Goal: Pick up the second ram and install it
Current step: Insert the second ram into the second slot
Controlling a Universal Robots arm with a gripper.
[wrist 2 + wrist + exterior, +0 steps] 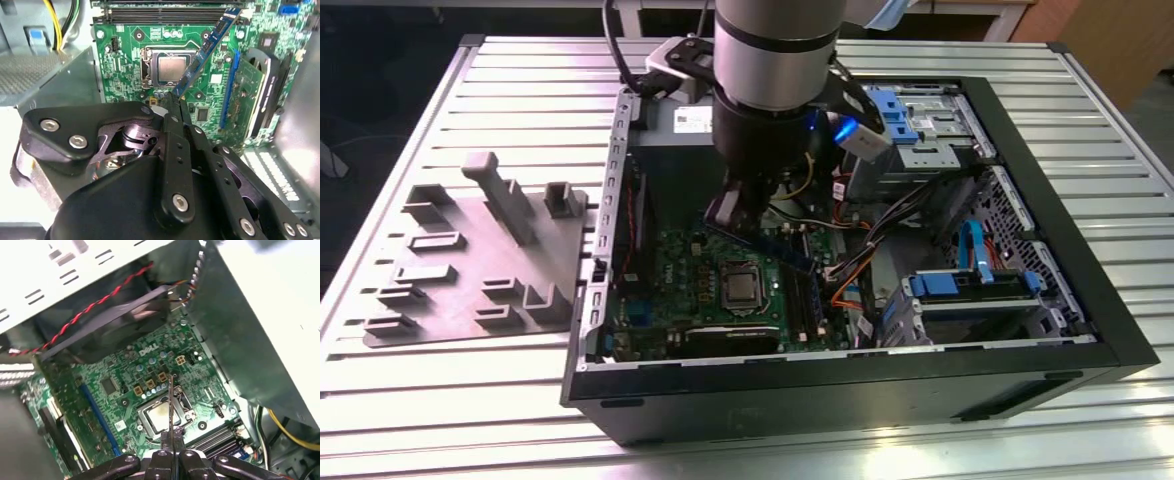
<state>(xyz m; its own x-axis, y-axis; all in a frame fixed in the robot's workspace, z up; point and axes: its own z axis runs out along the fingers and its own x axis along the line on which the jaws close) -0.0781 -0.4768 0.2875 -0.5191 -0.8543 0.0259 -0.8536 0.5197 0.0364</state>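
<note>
My gripper is shut on the second ram, a thin blue-green strip with small black chips. It hangs tilted inside the open computer case, above the green motherboard. In the second wrist view the second ram runs slanting from the fingertips across the board, past the processor socket, towards the black memory slots. In the first wrist view the second ram shows edge-on as a thin line rising from my gripper over the processor socket.
The black computer case stands on a slatted metal table. A grey moulded fixture tray lies at the exterior view's left. Inside the case are orange and black cables, blue drive brackets and a power supply.
</note>
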